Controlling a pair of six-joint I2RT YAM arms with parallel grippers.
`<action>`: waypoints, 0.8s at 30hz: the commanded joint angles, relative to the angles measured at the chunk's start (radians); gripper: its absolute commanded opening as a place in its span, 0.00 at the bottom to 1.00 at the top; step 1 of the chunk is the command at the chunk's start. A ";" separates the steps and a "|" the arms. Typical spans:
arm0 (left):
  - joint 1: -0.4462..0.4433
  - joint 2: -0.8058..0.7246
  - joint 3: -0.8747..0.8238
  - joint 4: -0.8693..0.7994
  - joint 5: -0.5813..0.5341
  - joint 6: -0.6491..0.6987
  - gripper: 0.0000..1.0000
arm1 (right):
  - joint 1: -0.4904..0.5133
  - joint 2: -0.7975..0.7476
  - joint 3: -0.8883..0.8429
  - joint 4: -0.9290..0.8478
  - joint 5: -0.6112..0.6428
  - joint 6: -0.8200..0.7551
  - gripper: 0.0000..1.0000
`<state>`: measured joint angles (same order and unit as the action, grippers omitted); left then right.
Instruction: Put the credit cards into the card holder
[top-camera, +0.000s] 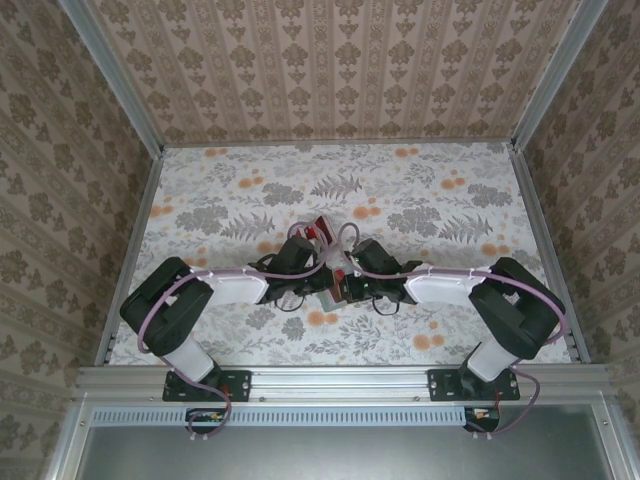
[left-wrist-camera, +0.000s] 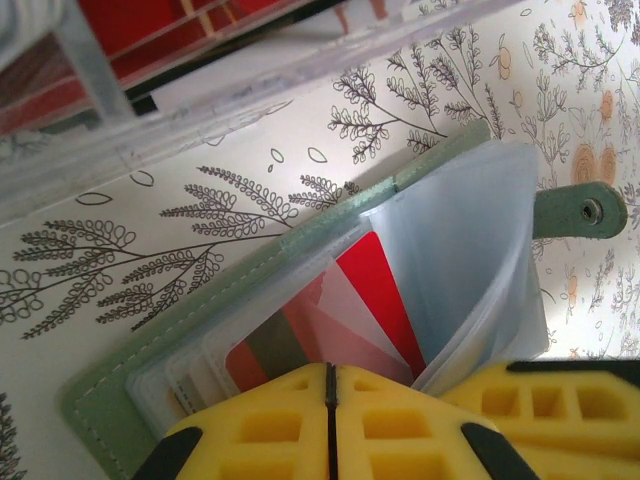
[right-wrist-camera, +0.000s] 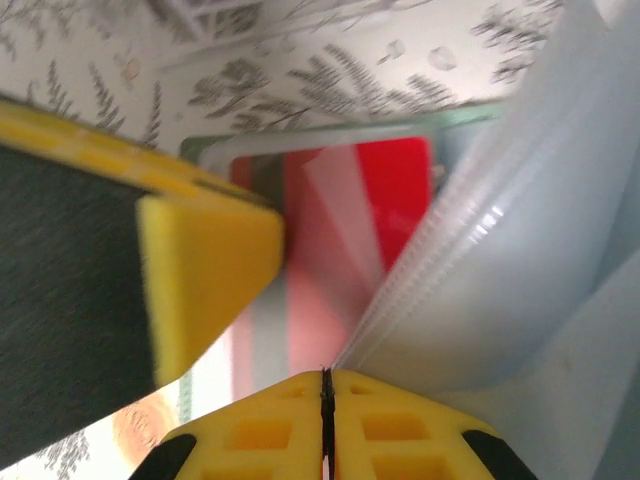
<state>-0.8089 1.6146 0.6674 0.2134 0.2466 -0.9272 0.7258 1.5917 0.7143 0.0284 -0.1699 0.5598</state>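
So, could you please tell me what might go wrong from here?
1. The right gripper, its jaws shut on the lifted clear sleeves, could let them flop over the red card.
2. The left gripper, shut at that card's edge, might slide the card holder along the table.

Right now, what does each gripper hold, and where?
The right gripper pinches the clear sleeves at their free edge. The left gripper is shut at the red card's near edge; hold unclear.
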 joint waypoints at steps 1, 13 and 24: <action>0.010 -0.005 -0.026 -0.072 -0.013 0.005 0.08 | -0.045 -0.057 -0.057 -0.040 0.111 0.034 0.10; 0.013 0.005 -0.005 -0.088 -0.010 0.023 0.08 | -0.170 -0.353 -0.061 -0.241 0.054 -0.022 0.14; 0.013 -0.007 0.021 -0.122 -0.015 0.046 0.08 | -0.164 -0.139 0.031 -0.216 -0.074 -0.028 0.31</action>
<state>-0.8036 1.6146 0.6800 0.1837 0.2474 -0.9157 0.5571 1.3880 0.7284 -0.1677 -0.1955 0.5343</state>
